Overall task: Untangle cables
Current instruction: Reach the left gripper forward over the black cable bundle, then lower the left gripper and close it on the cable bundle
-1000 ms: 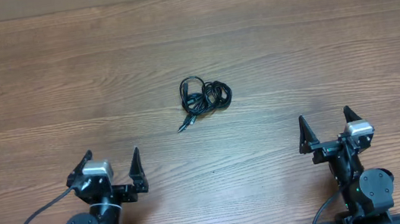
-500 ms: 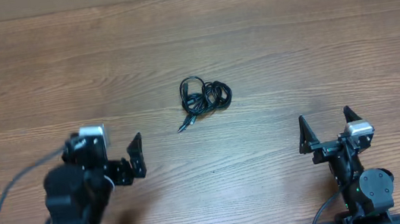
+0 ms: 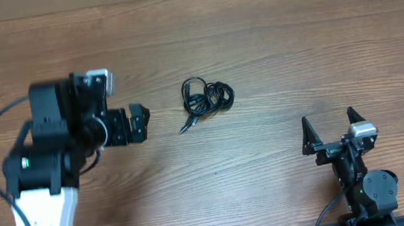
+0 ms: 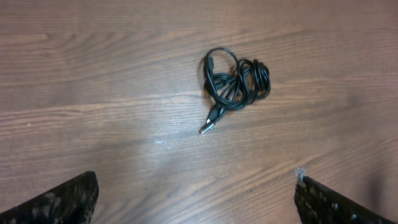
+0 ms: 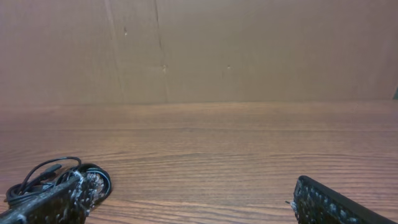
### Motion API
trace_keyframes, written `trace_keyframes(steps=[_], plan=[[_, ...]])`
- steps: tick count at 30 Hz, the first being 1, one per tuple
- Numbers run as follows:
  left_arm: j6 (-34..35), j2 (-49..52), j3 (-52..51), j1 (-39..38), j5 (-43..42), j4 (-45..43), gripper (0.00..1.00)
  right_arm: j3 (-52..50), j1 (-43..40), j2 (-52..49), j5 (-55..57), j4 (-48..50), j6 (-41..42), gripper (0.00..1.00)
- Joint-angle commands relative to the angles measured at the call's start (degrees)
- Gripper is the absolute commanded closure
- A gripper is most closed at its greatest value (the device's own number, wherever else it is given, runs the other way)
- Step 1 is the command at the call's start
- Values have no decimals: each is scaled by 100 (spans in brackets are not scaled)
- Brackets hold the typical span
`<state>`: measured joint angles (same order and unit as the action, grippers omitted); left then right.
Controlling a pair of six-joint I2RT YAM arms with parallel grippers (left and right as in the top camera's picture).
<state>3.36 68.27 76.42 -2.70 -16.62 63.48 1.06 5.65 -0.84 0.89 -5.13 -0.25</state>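
Counting first: two arms, two grippers, one little knot of cables. I can't tell how many cords are in the knot.

Closest to the base, the right gripper (image 3: 328, 123) is parked at the near edge of the table (image 3: 293, 40). Its jaws are spread wide with nothing in them, fingers pointing away from the base.

A bit further out, the left gripper (image 3: 141, 123) hangs over the table. It's off to the left of the knot, clearly apart from it and pointing its way. It's gaping wide too and holding nothing.

Then the cables (image 3: 208, 98), lying bunched on the wood around the middle of the table, touched by neither gripper. In the left wrist view I count two plug ends. One plug (image 4: 209, 124) trails out of the bundle toward the near side, and the other sits at the top of a loop. Past that is bare wood, then a plain brown wall (image 5: 249, 50).

Compared with a second ago, the left arm has lifted off its parking spot at the near edge and swung out toward the bundle. The right arm hasn't budged, and the knot is exactly where it was.
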Motion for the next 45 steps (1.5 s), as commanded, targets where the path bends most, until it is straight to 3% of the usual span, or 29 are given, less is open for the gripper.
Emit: trace_keyframes(steps=[1, 6, 15, 21, 35, 45], plan=[[-170, 605, 688, -190, -201, 310, 0, -57, -15, 66, 52, 33, -24, 0], [-542, 1453, 1338, -820, 122, 870, 0, -57, -15, 66, 52, 33, -24, 0], [-1309, 2310, 1353, -1912, 802, 898, 0, -57, -15, 66, 52, 33, -24, 0], [-1325, 3018, 1353, -2555, 1405, 562, 0, -57, -15, 66, 55, 33, -24, 0], [-1368, 4280, 1353, -2800, 1231, -83, 0, -57, -15, 66, 55, 33, -24, 0], [-1812, 4719, 1351, -3163, 2356, -774, 0, -57, -15, 66, 52, 33, -24, 0]])
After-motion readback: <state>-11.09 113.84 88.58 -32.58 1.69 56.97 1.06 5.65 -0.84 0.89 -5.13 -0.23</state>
